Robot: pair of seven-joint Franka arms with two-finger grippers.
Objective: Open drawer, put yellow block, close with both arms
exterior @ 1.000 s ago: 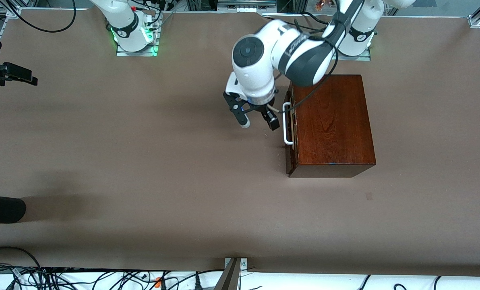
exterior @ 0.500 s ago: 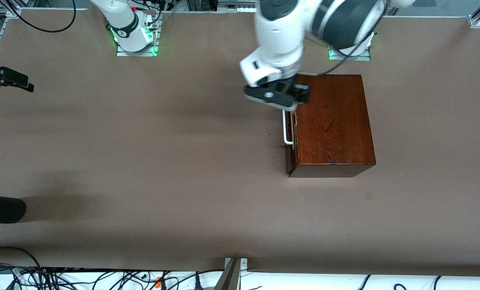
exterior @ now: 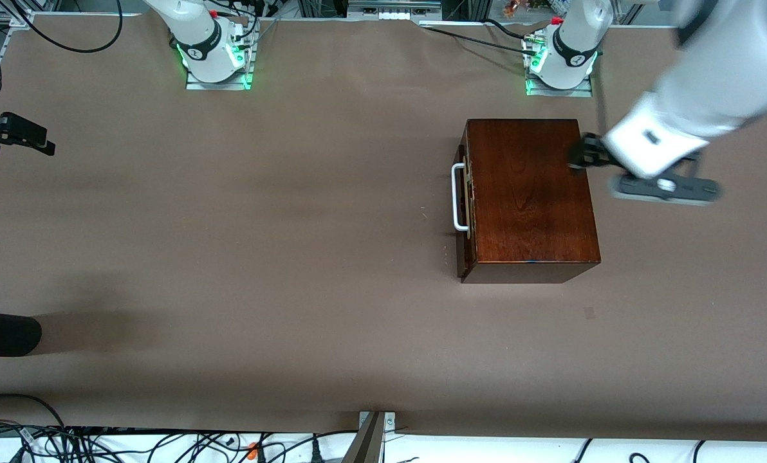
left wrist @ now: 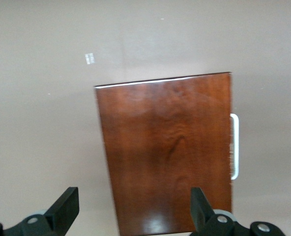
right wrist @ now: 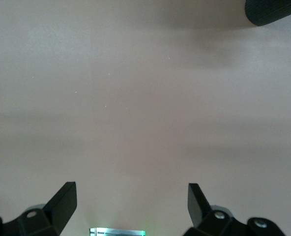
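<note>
- The wooden box [exterior: 529,196] sits toward the left arm's end of the table, and its drawer [exterior: 464,206] is fully pushed in, the white handle [exterior: 458,197] lying against the dark front.
- The yellow block is in none of the views; judging by the shut drawer, it may already be inside, though that cannot be confirmed.
- The left gripper [left wrist: 133,209] hangs in the air above the box's edge opposite the handle, fingers spread wide and holding nothing.
- The right gripper [right wrist: 130,206] is parked over bare table at the right arm's end, jaws wide apart and empty; that arm waits.
- The step in hand looks like the finish: both arms clear of the box.
- If the block is not inside, the next move calls for a gripper to return to the handle and pull.
</note>
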